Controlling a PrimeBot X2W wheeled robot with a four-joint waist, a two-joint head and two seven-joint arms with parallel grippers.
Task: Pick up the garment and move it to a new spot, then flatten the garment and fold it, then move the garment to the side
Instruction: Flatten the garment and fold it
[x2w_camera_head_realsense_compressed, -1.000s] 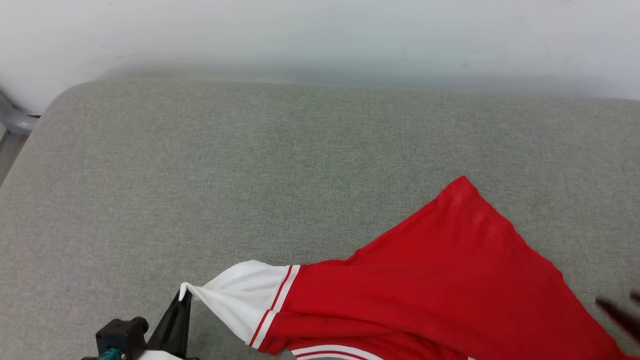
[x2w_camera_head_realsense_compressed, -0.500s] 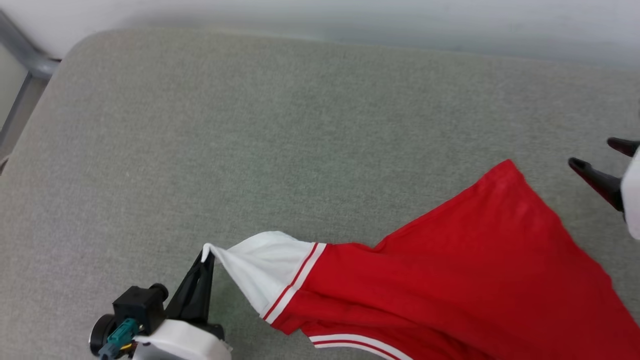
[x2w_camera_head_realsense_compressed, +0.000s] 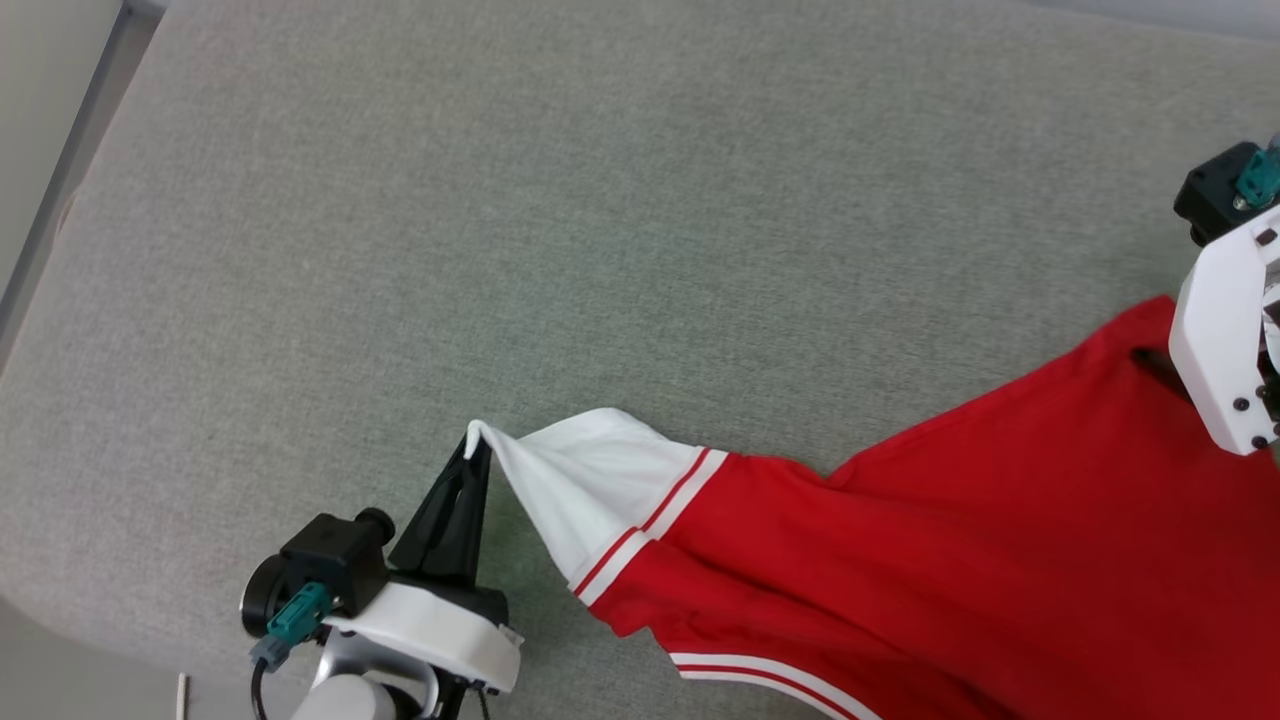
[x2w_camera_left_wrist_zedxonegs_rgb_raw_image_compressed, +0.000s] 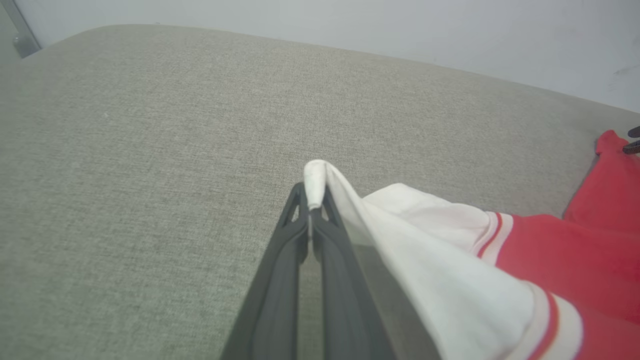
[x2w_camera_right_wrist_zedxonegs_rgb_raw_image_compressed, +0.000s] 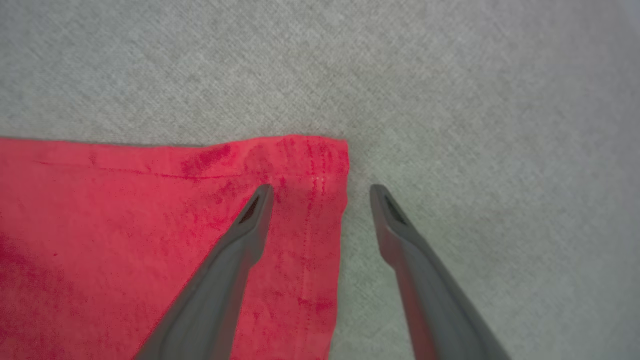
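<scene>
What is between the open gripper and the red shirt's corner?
Nothing visible. The right gripper hangs open right over the corner of the shirt, one finger above red cloth, the other above the grey pad. The left gripper is shut on the white sleeve.

Spread right hand (x2w_camera_right_wrist_zedxonegs_rgb_raw_image_compressed: 321, 189) — astride garment (x2w_camera_right_wrist_zedxonegs_rgb_raw_image_compressed: 125, 225) corner

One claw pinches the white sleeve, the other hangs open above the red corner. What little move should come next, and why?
Probably lower the right gripper and close it on the red corner of the garment. Its jaws stand open astride that corner, one finger over cloth, one over the grey cushion, while the left gripper is shut on the white sleeve.
</scene>
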